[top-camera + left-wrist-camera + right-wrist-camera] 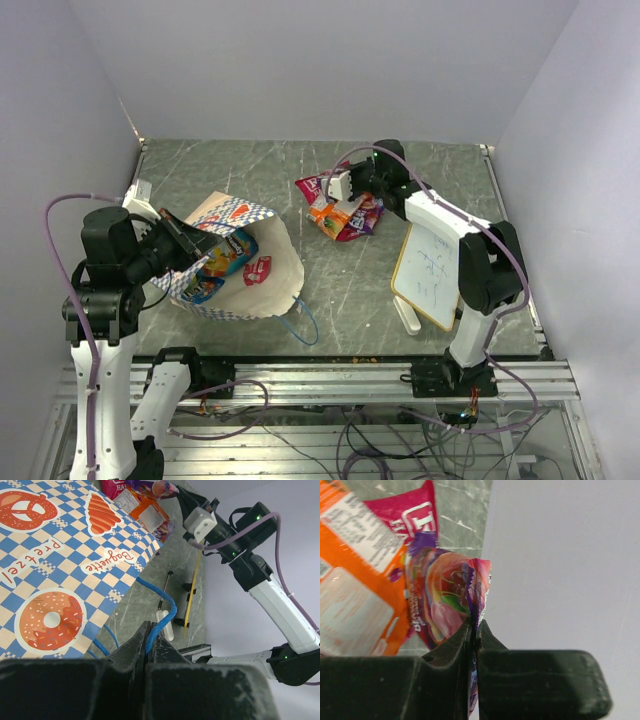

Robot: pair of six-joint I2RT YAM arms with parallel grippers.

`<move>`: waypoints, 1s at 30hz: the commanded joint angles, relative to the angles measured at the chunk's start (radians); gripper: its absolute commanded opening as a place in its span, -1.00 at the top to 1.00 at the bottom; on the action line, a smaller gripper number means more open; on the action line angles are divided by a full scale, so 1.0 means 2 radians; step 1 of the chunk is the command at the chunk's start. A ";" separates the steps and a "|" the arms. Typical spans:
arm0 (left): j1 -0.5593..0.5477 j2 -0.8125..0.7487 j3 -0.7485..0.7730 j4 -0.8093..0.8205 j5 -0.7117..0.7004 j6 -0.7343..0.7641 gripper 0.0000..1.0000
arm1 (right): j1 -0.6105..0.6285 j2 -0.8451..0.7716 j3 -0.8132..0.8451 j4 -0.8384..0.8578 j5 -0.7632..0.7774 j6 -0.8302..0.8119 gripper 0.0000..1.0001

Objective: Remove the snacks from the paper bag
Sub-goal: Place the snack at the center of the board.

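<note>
Snacks (340,208) lie in two places. One pile rests on the grey tabletop (345,290) toward the far middle: a red bag (415,515) with white lettering, an orange packet (355,580) lying over it, and a purple packet (447,605). The right gripper (474,630) is over this pile, its jaws closed on the edge of the purple packet.

The paper bag (283,262) lies on its side at the near left, its mouth turned away from the left arm and its cream inside showing. In it are a blue-green packet (228,252), a small red packet (258,268) and another bluish packet (200,290) nearer the left arm. The left gripper (151,645) is at the bag's mouth, with its jaws pinched shut on a blue string handle (167,605).

A wood-framed whiteboard (428,272) lies beside the right arm, well apart from the paper bag, and a white oblong item (405,318) is just beside its near edge.
</note>
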 commanded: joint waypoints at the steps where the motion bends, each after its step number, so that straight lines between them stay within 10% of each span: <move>1: 0.000 -0.001 0.007 0.004 0.005 -0.002 0.86 | -0.001 -0.035 -0.059 0.038 -0.011 -0.021 1.00; 18: -0.001 0.001 -0.003 0.025 0.008 -0.011 0.86 | 0.008 -0.089 -0.244 0.114 -0.040 0.046 0.62; 30: -0.001 -0.011 -0.018 0.031 0.008 -0.021 0.86 | 0.017 -0.173 -0.231 0.133 -0.031 0.211 -0.18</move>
